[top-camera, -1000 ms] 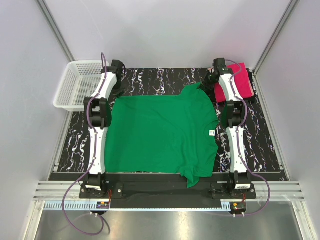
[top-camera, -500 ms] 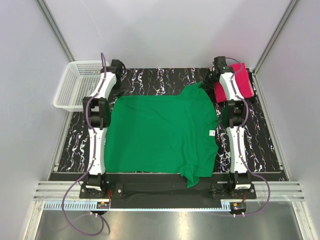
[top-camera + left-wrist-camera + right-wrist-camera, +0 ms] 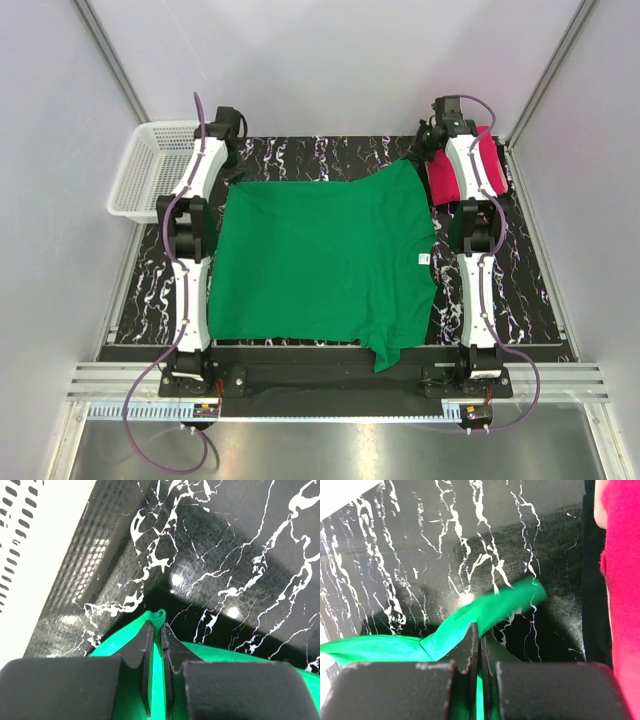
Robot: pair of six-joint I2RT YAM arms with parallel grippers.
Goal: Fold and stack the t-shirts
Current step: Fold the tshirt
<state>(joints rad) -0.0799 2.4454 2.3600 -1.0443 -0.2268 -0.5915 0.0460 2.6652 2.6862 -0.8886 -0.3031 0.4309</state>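
The bright green t-shirt lies spread on the black marbled table, with a small white label near its right edge. My left gripper is shut on its far left corner; in the left wrist view a fold of green cloth pokes out between the fingertips of the gripper. My right gripper is shut on the far right corner, where a green flap hangs beyond the gripper. The hot pink t-shirt lies folded at the far right, partly under the right arm, and shows again as the pink t-shirt.
A white mesh basket stands on the table's far left corner, close to the left gripper, and fills the left edge of the left wrist view as the basket. Grey walls enclose the table on three sides.
Both arms have risen, lifting the shirt's far edge by its corners. That edge still bends near the right gripper. The left jaws have closed tighter on the corner.
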